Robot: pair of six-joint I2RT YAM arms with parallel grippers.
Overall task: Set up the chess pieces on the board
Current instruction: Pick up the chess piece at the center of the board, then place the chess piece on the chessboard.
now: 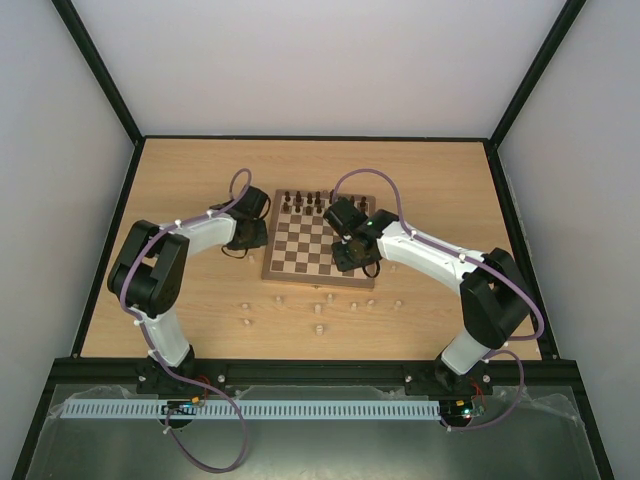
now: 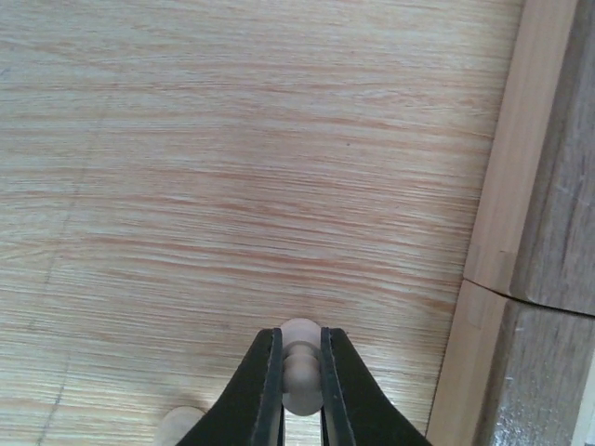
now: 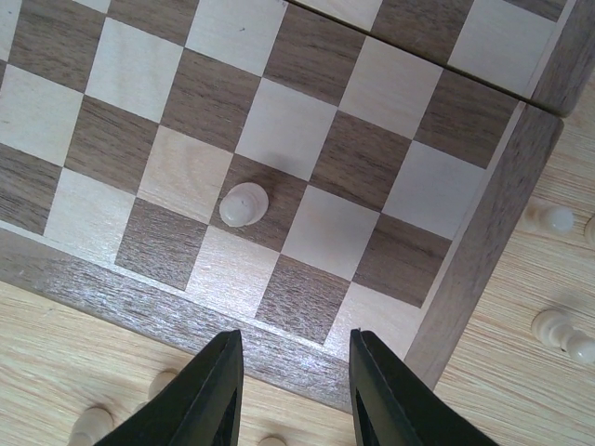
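Pale piece (image 2: 300,376) clamped, left end effector (image 2: 300,339); right end effector (image 3: 293,342) wide, probable pawn (image 3: 244,204) ahead.

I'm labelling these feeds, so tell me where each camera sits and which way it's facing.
Top: above and behind the bases, looking down on the table, board, left arm and right arm.
Left wrist: on the left arm, facing down at table beside the board's frame; left gripper shows, shut on a pale piece.
Right wrist: facing down at a board corner holding one pawn; right gripper shows, open.
Shared: the board in all three; loose pieces in top and right wrist.
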